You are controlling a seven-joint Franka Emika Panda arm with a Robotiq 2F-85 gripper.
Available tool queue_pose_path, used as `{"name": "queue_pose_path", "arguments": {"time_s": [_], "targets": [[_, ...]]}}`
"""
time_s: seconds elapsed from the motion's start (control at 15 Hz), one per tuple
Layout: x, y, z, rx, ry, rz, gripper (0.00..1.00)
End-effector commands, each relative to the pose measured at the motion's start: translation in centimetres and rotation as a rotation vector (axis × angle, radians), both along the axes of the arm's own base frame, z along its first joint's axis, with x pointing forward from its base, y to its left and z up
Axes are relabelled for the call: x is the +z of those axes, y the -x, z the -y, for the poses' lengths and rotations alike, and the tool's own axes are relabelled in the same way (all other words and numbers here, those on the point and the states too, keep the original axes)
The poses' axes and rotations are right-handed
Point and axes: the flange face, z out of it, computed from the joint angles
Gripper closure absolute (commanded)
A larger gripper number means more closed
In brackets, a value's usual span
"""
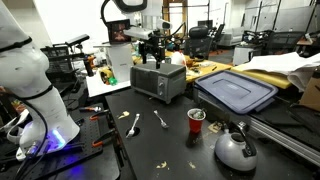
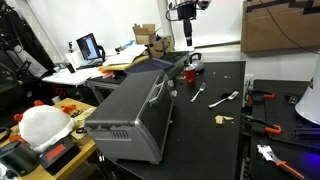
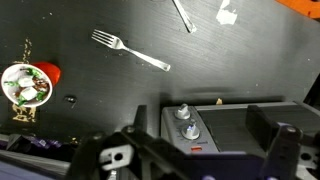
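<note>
My gripper (image 1: 151, 50) hangs open above a silver toaster oven (image 1: 158, 80) on the black table, touching nothing. In the wrist view its two dark fingers frame the oven's control panel with two knobs (image 3: 184, 121), and the gripper (image 3: 192, 152) has nothing between its fingers. From the opposite side, the gripper (image 2: 187, 38) is behind the toaster oven (image 2: 135, 115). A fork (image 3: 130, 50) lies on the table past the oven. A red cup (image 3: 27, 86) filled with small items stands at the left in the wrist view.
A spoon (image 1: 134, 124), a fork (image 1: 160, 119), a red cup (image 1: 197, 120) and a grey kettle (image 1: 236, 149) sit on the table's near part. A blue bin lid (image 1: 237, 90) lies beside the oven. Crumbs and paper scraps (image 3: 226, 13) are scattered about.
</note>
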Motion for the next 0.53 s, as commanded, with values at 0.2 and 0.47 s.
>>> {"name": "queue_pose_path", "arguments": {"time_s": [0.2,0.47], "targets": [[-1.6,-0.1,-1.4,0.022,-0.017,0.019,0.0],[-2.5,-0.4,-2.1,0.025,-0.018,0.013,0.0]]}}
